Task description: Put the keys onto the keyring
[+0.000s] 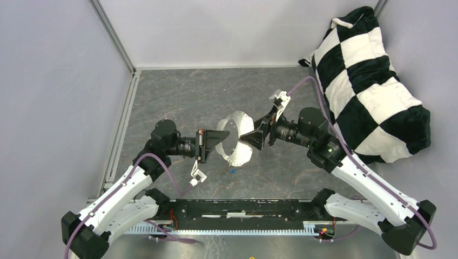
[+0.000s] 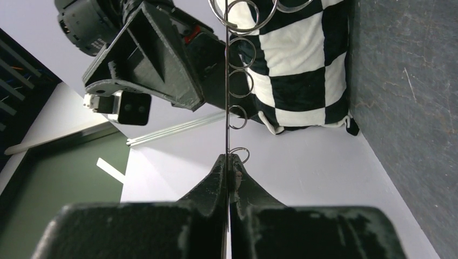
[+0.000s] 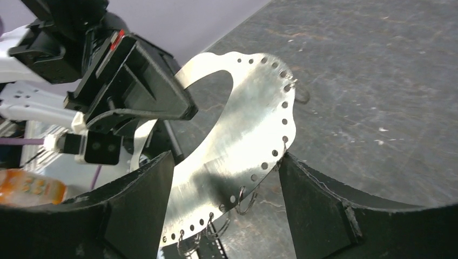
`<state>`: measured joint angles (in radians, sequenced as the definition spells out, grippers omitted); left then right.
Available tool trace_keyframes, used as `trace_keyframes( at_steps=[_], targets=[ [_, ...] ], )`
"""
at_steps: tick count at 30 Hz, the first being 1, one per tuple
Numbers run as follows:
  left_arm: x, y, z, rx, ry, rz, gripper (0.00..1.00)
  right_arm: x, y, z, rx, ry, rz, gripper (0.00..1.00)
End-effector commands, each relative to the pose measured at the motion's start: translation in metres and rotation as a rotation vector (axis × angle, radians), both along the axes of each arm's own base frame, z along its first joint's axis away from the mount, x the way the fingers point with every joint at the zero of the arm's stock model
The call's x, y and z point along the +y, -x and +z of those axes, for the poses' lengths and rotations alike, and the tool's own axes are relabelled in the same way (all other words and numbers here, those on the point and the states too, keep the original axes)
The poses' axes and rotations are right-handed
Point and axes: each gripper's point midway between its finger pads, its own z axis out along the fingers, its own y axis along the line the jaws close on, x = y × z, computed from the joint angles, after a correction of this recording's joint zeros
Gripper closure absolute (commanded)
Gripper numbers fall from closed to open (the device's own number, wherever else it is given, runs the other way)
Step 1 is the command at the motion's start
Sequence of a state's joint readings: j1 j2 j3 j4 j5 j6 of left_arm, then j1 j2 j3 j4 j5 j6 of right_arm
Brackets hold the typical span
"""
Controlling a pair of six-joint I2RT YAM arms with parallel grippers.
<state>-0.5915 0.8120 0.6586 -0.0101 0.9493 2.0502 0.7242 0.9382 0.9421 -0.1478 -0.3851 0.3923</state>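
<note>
- Two grippers meet at the keyring mid-frame in the top view. It is a flat silver plate loop with holes round its rim, lifted off the dark worktop.
- Top view: the left gripper comes in from the left and is on the loop's left edge. The right gripper comes in from the right and is at its inner right side.
- Top view: a tiny blue key lies on the worktop just below the loop, touched by neither gripper. I cannot make out a green one.
- Top view: a black-and-white checkered cushion fills the upper right.
- Left wrist view: the left gripper is pressed together, pinching the keyring, which shows edge-on as a thin vertical line up the centre.
- Left wrist view: small wire rings hang off the right side of that line, and one sits right at the fingertips.
- Left wrist view: the right arm's black gripper body is at upper left, with the cushion behind at upper right.
- Right wrist view: the right gripper is spread wide, with one finger at lower left and one at lower right.
- Right wrist view: the keyring band runs through the gap, holes along its right rim and wire rings at the bottom. I cannot tell whether it touches either finger.
- Right wrist view: the left gripper is at upper left, on the loop's far side.
</note>
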Motion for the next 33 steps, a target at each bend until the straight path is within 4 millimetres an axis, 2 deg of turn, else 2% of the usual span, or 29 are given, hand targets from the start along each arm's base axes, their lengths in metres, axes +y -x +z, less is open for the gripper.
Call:
trace_keyframes(
  at_steps=[1,5,10,12,13,15,16,17,22,24,27,30,31,33],
  targets=[
    [-0.002,0.027,0.043,-0.691,0.059,-0.086,0.98,0.012,0.023,0.03,-0.029,-0.173,0.145,0.26],
    [0.001,0.027,0.038,-0.675,0.047,-0.07,0.98,0.014,0.038,0.048,-0.053,-0.285,0.227,0.45],
    [0.003,0.026,0.02,-0.629,0.008,-0.068,0.98,0.016,0.042,0.062,-0.088,-0.344,0.262,0.88],
    [0.003,0.027,0.008,-0.589,-0.021,-0.072,0.91,0.017,0.042,0.063,-0.096,-0.349,0.27,1.0],
    [0.004,0.026,0.001,-0.565,-0.038,-0.072,0.79,0.017,0.041,0.063,-0.101,-0.352,0.269,1.0],
    [0.007,0.023,-0.012,-0.497,-0.094,-0.054,0.3,0.017,0.041,0.064,-0.122,-0.347,0.273,1.0],
    [0.009,0.02,-0.019,-0.449,-0.123,-0.038,0.1,0.017,0.04,0.062,-0.132,-0.332,0.27,1.0],
    [0.012,0.018,-0.026,-0.378,-0.145,-0.015,0.02,0.017,0.038,0.062,-0.155,-0.308,0.266,1.0],
    [0.031,0.013,-0.052,0.086,-0.228,0.111,0.0,0.013,0.022,0.05,-0.276,-0.116,0.232,1.0],
    [0.039,0.02,-0.059,0.292,-0.268,0.142,0.0,0.009,0.015,0.039,-0.309,-0.027,0.209,1.0],
    [0.05,0.041,-0.073,0.607,-0.34,0.163,0.0,0.002,0.007,0.025,-0.369,0.076,0.188,1.0],
    [0.044,0.051,-0.056,1.018,-0.265,0.2,0.0,-0.004,0.002,0.018,-0.427,0.142,0.181,0.99],
    [0.038,0.046,-0.042,1.173,-0.193,0.231,0.0,-0.004,0.002,0.016,-0.438,0.153,0.186,0.99],
    [0.026,0.027,-0.016,1.374,-0.043,0.269,0.0,-0.004,0.005,0.015,-0.46,0.158,0.211,0.99]
  ],
)
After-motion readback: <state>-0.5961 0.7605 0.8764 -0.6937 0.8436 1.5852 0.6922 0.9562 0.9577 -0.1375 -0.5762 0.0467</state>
